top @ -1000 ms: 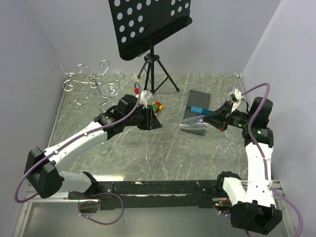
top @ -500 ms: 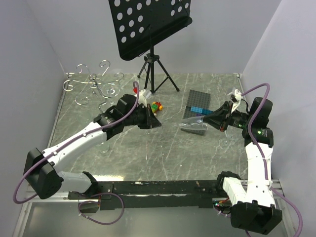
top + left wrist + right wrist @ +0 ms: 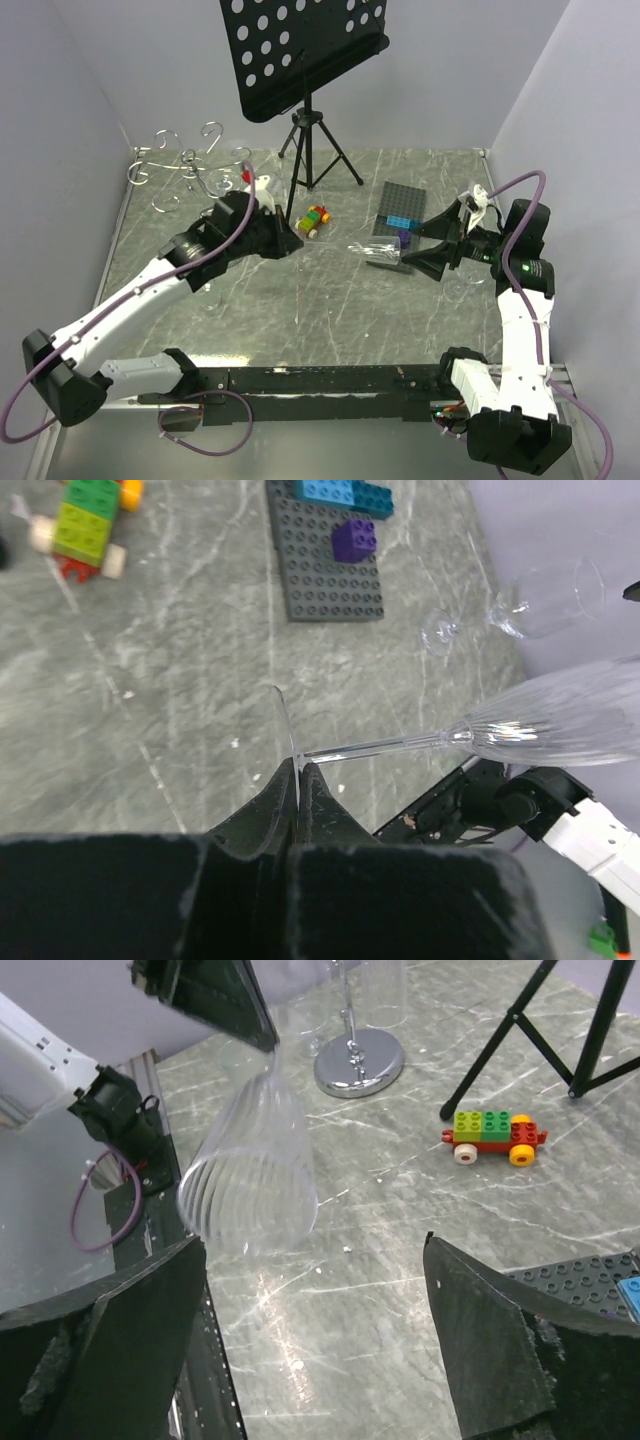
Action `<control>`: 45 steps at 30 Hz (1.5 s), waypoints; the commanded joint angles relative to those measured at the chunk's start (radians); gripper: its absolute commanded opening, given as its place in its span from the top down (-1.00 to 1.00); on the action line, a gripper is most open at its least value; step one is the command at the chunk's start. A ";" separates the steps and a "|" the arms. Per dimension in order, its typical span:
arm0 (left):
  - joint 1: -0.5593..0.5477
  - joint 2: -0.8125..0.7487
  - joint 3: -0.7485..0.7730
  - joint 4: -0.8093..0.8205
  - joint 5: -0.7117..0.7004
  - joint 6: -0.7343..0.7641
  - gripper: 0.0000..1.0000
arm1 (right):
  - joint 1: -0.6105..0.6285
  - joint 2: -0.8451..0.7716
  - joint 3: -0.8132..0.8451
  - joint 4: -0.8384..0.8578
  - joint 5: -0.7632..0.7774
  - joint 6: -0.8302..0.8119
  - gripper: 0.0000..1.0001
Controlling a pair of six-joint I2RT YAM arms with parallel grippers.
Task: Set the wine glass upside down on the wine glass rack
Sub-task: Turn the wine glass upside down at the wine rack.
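A clear ribbed wine glass (image 3: 368, 249) hangs on its side above the table. My left gripper (image 3: 295, 243) is shut on the thin foot of the wine glass (image 3: 560, 720), with the stem running right to the bowl. In the right wrist view the bowl of the wine glass (image 3: 250, 1175) floats free in front of my right gripper (image 3: 310, 1330), which stands open and apart from it. In the top view my right gripper (image 3: 432, 248) sits just right of the bowl. The wine glass rack (image 3: 188, 165) stands at the back left, its round chrome base (image 3: 358, 1060) on the table.
A black music stand (image 3: 300, 50) on a tripod (image 3: 318, 150) stands at the back centre. A toy brick car (image 3: 316, 217) and a grey baseplate (image 3: 400, 212) with blue and purple bricks lie mid-table. A second glass (image 3: 520, 605) stands by the right wall.
My right gripper has opened and let go of the bowl. The left gripper has shut on the glass's foot and drawn back to the left, carrying the glass with it.
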 commanded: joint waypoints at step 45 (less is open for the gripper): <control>0.008 -0.314 0.388 -0.241 -0.532 0.532 0.98 | -0.033 -0.009 0.018 -0.034 -0.114 -0.125 -1.00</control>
